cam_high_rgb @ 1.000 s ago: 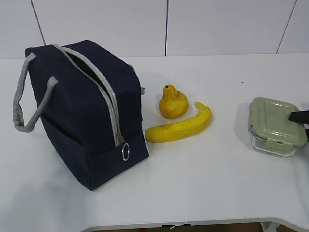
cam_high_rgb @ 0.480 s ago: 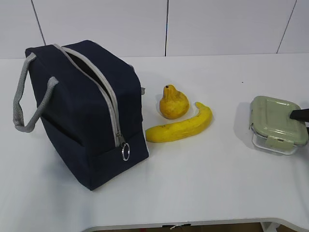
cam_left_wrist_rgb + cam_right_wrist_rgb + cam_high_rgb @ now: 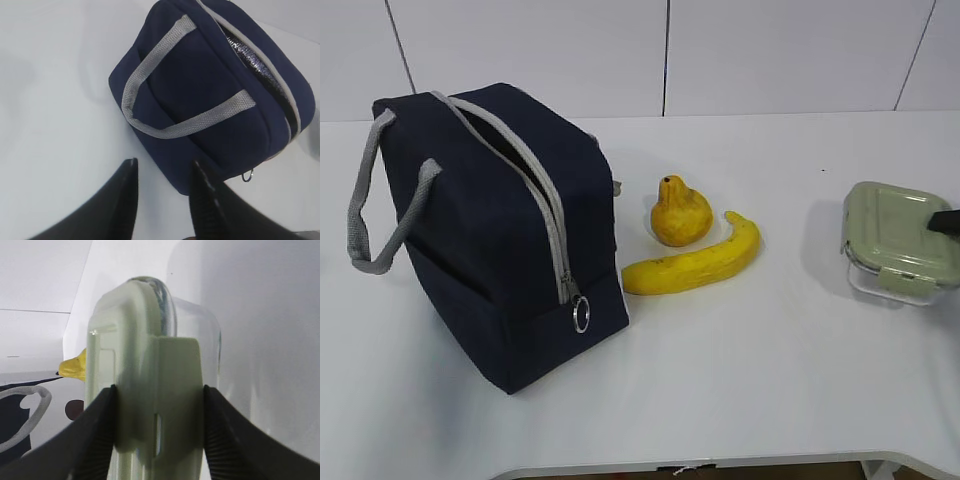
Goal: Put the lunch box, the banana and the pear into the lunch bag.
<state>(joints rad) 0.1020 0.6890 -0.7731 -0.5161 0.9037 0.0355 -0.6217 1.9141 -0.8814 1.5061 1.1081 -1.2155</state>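
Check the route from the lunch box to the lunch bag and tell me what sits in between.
The pear and the banana lie on the table between the lunch box, held in the right pincer, and the lunch bag. Its zipper is open.

White table [image 3: 740,400]: lunch bag [image 3: 500,240], pear [image 3: 680,212], banana [image 3: 695,263]
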